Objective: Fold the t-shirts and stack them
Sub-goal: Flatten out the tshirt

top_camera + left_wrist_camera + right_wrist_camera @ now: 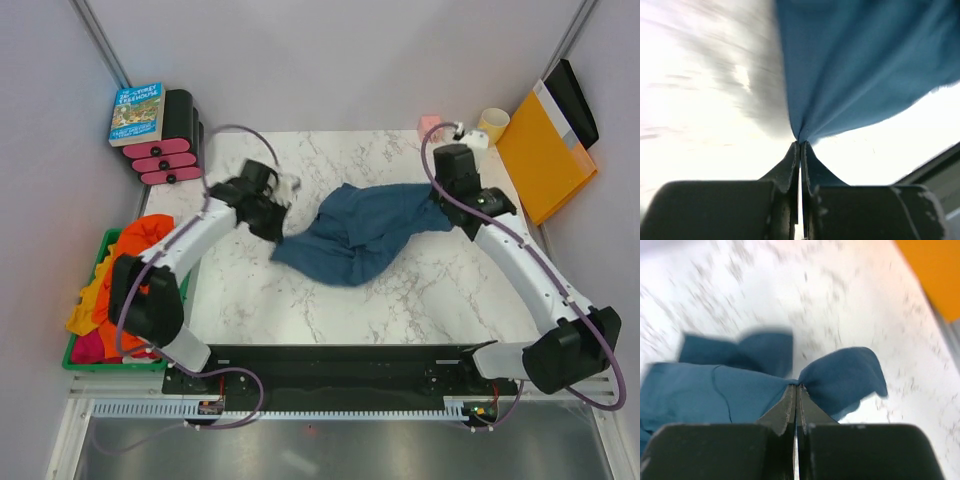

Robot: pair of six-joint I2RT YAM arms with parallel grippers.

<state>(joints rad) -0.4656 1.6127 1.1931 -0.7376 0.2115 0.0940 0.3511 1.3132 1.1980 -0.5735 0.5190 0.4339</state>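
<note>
The dark teal-blue t-shirt hangs bunched between my two grippers over the middle of the marble table. My left gripper is shut on its left edge; in the left wrist view the cloth fans up from the closed fingertips. My right gripper is shut on its right edge; in the right wrist view the cloth spreads to both sides of the closed tips. Orange, yellow and pink-red t-shirts lie heaped in a green bin at the left.
The green bin stands off the table's left edge. A book on pink and black drawers is at the back left. An orange-yellow folder, a cup and a small pink object are at the back right.
</note>
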